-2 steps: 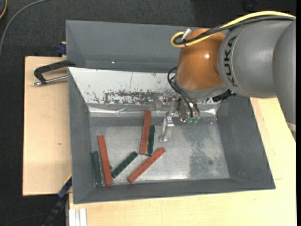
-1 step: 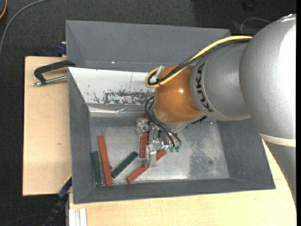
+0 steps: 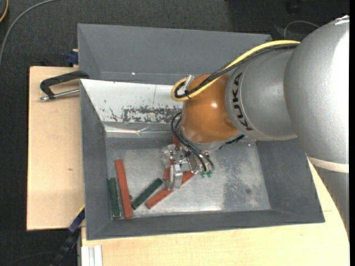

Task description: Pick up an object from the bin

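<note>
Jaws sit low at mid-bin [image 3: 93, 165], partly hidden beneath the orange wrist cover [image 3: 206, 115]. Whether they are spread or pinched cannot be told. A red stick [image 3: 157, 198] lies perhaps touching them.

Illumination from above is noted; the scene is moderately bright overall. A strong white glare is recorded on the bin's back wall [image 3: 127, 93], upper left of centre, broken by dark speckles along its lower edge. The bin floor [image 3: 244, 182] is lit pale and mottled at lower right. A soft highlight is seen on the orange cover [image 3: 208, 115], and a broader one on the silver arm [image 3: 277, 87], brightest toward the right edge. The gripper [image 3: 178, 173] is shaded beneath the cover. The carpet [image 3: 138, 4] along the top is rendered dark.
</note>
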{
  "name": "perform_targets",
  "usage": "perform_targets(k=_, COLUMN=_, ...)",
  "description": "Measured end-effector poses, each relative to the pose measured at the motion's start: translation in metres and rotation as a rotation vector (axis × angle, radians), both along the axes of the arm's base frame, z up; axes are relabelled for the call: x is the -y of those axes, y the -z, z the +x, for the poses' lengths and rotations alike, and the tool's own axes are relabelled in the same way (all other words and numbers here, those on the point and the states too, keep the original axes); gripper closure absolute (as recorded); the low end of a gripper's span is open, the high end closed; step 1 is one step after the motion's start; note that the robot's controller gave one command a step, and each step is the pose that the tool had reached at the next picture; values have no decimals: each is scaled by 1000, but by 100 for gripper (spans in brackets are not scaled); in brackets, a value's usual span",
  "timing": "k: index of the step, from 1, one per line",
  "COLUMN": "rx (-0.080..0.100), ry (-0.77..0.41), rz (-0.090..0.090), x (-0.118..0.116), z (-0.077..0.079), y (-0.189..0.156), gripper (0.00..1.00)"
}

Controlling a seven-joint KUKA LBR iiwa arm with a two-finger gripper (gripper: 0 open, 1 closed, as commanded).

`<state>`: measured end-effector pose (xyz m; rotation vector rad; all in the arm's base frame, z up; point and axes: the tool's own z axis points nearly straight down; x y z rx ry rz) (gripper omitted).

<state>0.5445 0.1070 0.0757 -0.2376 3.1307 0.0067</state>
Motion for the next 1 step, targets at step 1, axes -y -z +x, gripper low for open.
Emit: perform_targets(k=1, rx=14, ry=-20, rz=0, x=-10, z=3, y=-186, gripper=100)
